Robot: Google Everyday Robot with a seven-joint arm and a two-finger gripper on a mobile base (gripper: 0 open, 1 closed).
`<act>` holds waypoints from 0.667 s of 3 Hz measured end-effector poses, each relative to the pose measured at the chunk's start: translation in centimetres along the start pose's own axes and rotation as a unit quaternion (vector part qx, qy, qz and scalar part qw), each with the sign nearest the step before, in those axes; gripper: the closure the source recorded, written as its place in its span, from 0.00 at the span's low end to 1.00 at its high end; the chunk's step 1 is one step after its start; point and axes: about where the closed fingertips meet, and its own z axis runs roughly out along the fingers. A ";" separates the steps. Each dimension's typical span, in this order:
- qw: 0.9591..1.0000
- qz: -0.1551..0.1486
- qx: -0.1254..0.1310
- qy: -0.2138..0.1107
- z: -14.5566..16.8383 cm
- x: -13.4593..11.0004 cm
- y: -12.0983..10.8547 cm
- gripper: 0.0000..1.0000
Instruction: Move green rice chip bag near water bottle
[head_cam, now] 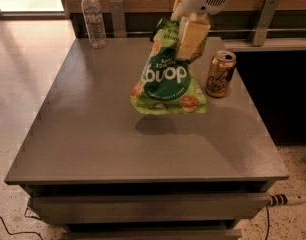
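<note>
Claw (187, 45): up and to the left of the gold can (221, 74), clamped on the top end of the green rice chip bag (165, 79), with one tan finger (194, 34) flat across the bag's front and the other hidden behind it.
Green rice chip bag: hangs in the air just left of the gold can, apart from it, pinched at the top and loose and flared at the bottom; clear of the tabletop (118, 144), to judge by the shadow (160, 125) lying lower left of the can.
Reason for the hold: probably gripped at the crimped end because thin there and easy to pinch; raised so as to travel without dragging or knocking the can.
Water bottle (94, 18): upright, well away to the upper left of the gold can, at the far edge, white cap on; no readable writing.
Gold can's part: none in the task; only a neighbour to steer clear of.
Writing on the bag: big rounded white letters on the dark green centre, looking like "guop" as seen and possibly upside down; smaller white line above, too small to read.
Writing on the gold can: dark script on the side, not legible.
Step in hand: carrying, by judgement; lifted, not yet near the bottle.
</note>
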 end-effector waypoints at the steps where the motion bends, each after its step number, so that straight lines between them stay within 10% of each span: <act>1: 0.998 -0.019 0.049 -0.022 -0.6 -0.5 -3.6 1.00; 2: 0.996 -0.010 0.078 -0.030 -0.7 0.4 -5.9 1.00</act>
